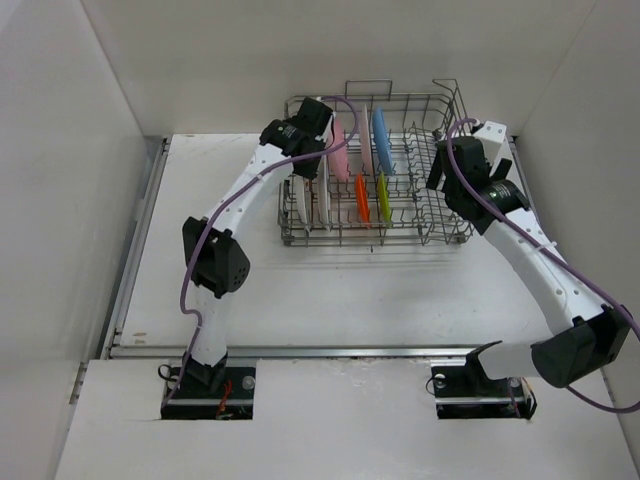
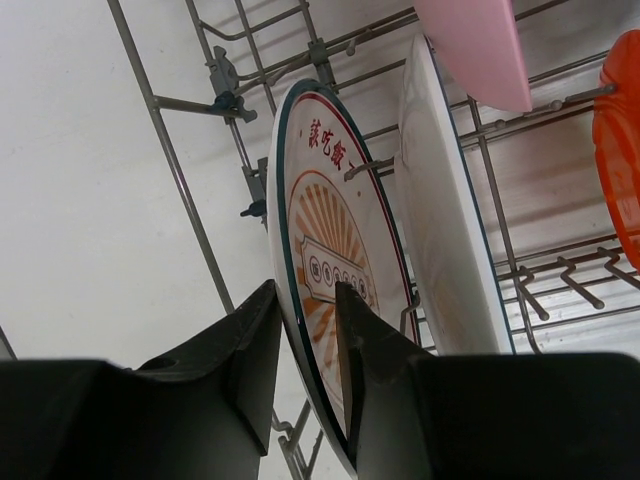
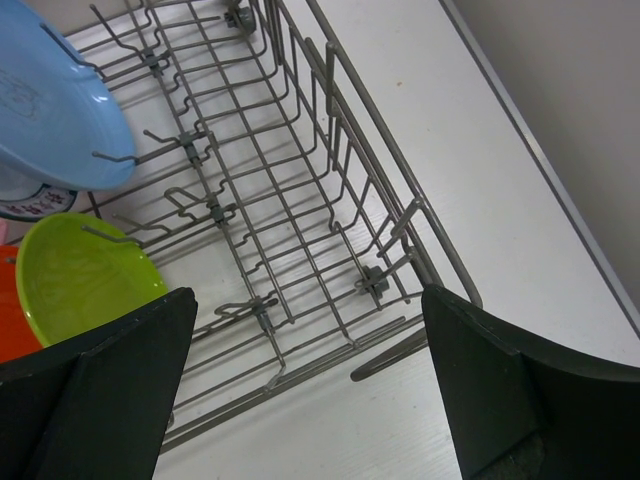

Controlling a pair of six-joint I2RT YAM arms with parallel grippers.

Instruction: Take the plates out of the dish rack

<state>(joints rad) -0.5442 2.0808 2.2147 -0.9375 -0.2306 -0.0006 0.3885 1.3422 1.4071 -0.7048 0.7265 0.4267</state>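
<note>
The grey wire dish rack (image 1: pixel 430 215) stands at the back middle of the table. In it stand a pink plate (image 1: pixel 340 150), a light blue plate (image 1: pixel 381 140), a small orange plate (image 1: pixel 362 200), a small lime green plate (image 1: pixel 384 198) and white plates (image 1: pixel 322 200). My left gripper (image 1: pixel 305 168) is at the rack's left end. In the left wrist view it (image 2: pixel 306 290) is shut on the patterned plate with the dark green rim (image 2: pixel 330 220), which stands among the tines. My right gripper (image 1: pixel 442 180) hangs over the rack's right end, open and empty (image 3: pixel 308 300).
A plain white plate (image 2: pixel 450 230) stands close to the right of the gripped plate, with the pink plate (image 2: pixel 480 50) beyond it. The rack's handle loop (image 1: pixel 455 100) rises at the back right. White walls enclose the table (image 1: pixel 350 290) on three sides.
</note>
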